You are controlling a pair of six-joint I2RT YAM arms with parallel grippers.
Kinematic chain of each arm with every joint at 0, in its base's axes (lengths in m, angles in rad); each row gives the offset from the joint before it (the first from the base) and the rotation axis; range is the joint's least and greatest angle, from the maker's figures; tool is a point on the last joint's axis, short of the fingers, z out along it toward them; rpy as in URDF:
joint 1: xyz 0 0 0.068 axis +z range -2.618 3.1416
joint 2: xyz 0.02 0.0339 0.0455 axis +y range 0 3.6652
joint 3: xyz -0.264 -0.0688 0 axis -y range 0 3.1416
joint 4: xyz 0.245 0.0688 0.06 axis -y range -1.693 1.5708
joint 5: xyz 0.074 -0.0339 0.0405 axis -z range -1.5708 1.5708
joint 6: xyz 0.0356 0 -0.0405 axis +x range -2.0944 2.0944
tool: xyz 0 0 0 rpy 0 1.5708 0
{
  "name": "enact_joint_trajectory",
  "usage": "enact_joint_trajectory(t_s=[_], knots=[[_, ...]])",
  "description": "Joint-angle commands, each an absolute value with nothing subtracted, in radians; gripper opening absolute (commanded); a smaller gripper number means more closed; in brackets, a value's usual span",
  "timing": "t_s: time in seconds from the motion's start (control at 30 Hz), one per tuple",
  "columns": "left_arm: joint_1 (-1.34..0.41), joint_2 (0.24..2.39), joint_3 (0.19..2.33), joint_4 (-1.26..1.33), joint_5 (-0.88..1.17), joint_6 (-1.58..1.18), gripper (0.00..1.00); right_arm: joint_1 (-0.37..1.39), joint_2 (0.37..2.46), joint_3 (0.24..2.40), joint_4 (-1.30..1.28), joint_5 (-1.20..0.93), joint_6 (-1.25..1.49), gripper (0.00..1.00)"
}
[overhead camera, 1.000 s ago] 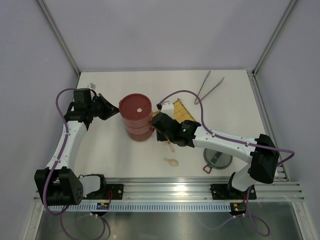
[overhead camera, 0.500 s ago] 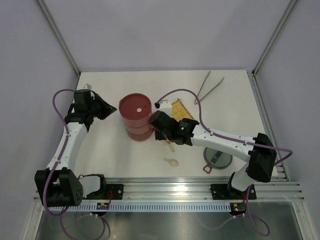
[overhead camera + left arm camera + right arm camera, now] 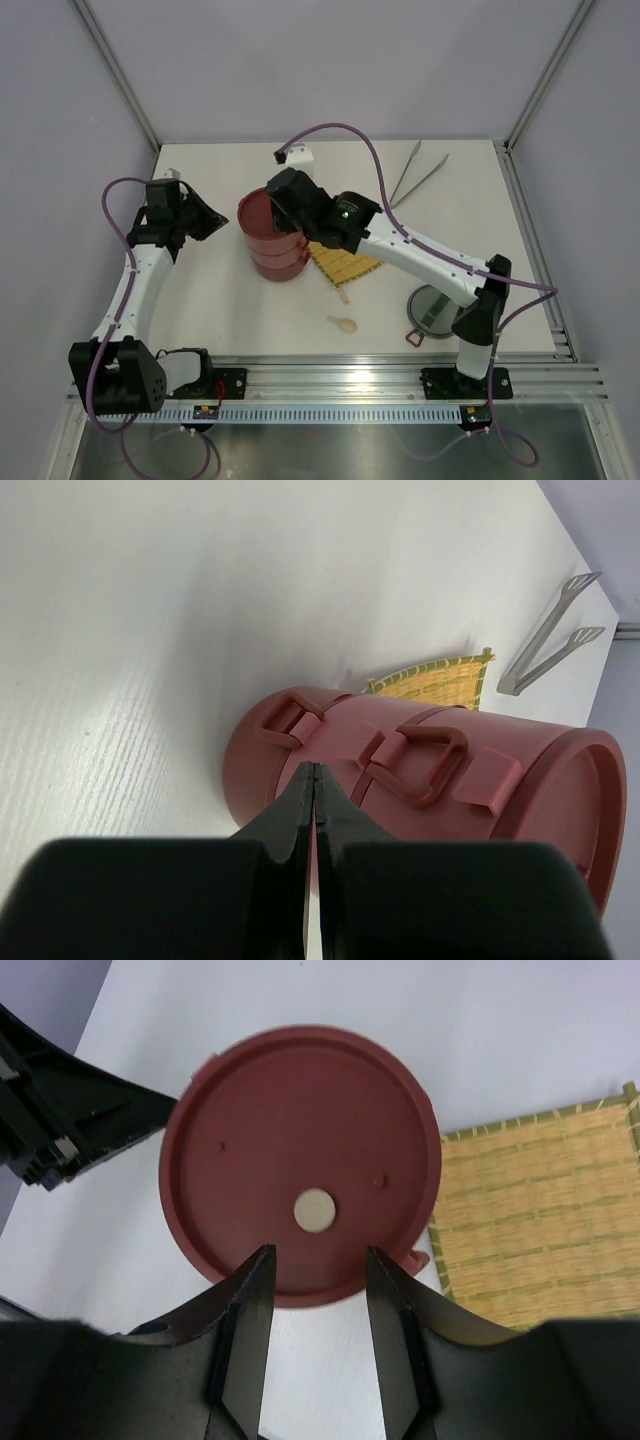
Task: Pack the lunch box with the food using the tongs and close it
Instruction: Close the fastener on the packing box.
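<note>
Jaws spread, the right tool [image 3: 318,1260] hovers over the lunch box [image 3: 262,255] left of the centre of the tabletop [image 3: 200,300]. The left tool [image 3: 314,775], pressed together, sits at its 9 o'clock. The right tool should descend centred, gripping the rim of the lid [image 3: 300,1130] evenly.

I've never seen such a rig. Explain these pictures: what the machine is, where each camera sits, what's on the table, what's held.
Two robot arms are bolted at the near edge of the table. One picture looks down from above and behind them; the other two come from a camera on each wrist. On it stand a red stacked lunch box, a yellow woven mat, silver tongs, a cream spoon and a grey lid. The left arm points shut jaws at the box's side. The right arm holds open jaws over the box's red top disc. Nothing is held.
</note>
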State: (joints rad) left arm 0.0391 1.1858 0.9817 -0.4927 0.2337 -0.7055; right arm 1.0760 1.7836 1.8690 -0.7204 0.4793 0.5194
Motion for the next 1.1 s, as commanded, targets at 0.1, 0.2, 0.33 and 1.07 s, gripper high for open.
enact_joint_trajectory(t_s=[0.1, 0.2, 0.33, 1.07], knots=[[0.051, 1.178, 1.048, -0.489, 0.284, -0.677, 0.00, 1.043, 2.022, 2.198, -0.853, 0.505, 0.354, 0.47], [0.052, 1.178, 1.049, -0.480, 0.342, -0.661, 0.05, 1.022, 2.080, 2.247, -0.845, 0.483, 0.330, 0.47], [0.052, 1.183, 1.037, -0.454, 0.438, -0.655, 0.11, 1.014, 2.102, 2.229, -0.808, 0.446, 0.275, 0.46], [0.049, 1.296, 1.005, -0.281, 0.529, -0.724, 0.12, 1.014, 2.071, 2.089, -0.804, 0.281, 0.218, 0.41]])
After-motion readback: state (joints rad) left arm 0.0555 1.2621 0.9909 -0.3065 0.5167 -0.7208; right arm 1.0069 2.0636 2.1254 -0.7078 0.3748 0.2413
